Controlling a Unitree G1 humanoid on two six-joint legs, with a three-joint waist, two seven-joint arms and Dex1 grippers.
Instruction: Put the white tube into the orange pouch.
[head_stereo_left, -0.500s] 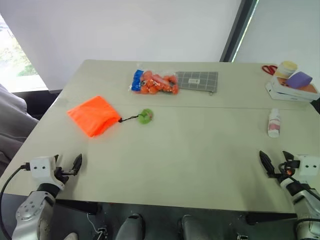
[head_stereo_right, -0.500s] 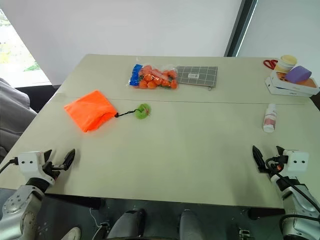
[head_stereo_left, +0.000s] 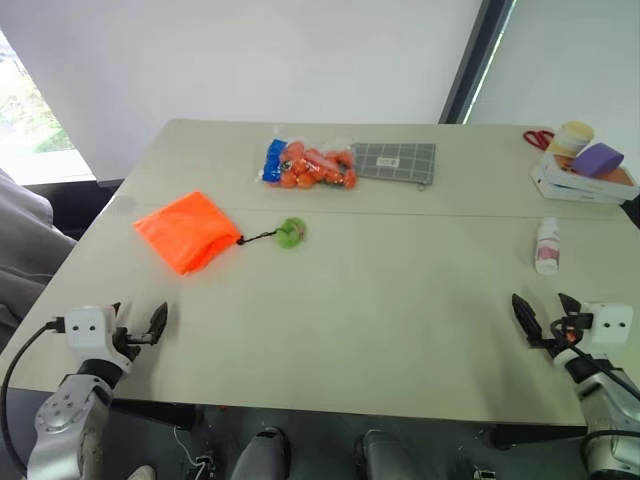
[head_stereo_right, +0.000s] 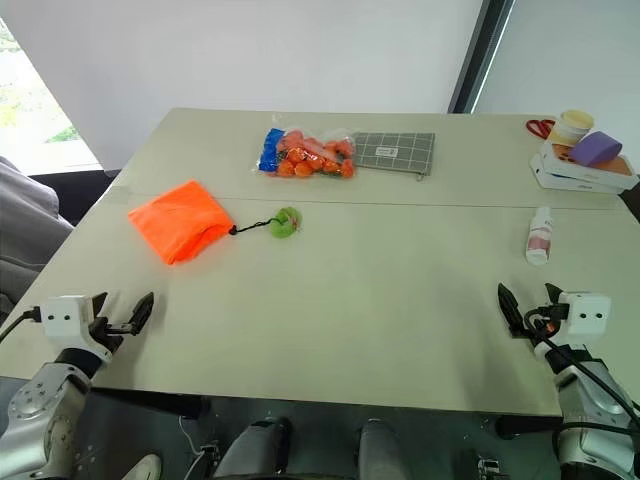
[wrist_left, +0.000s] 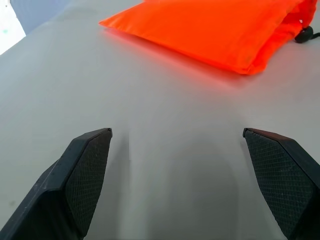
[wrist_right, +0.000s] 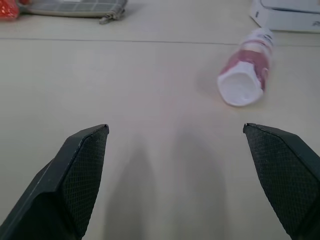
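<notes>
Now | both claws wide open, empty | white tube (wrist_right: 247, 75) lying ahead of right claw (head_stereo_right: 525, 306), reachable | orange pouch (head_stereo_left: 188, 231) ahead of left claw (head_stereo_left: 137, 327)

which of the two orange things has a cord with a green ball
The orange pouch: flat neon fabric, black cord ending in a green ball. The clear bag of orange items has none.
</notes>
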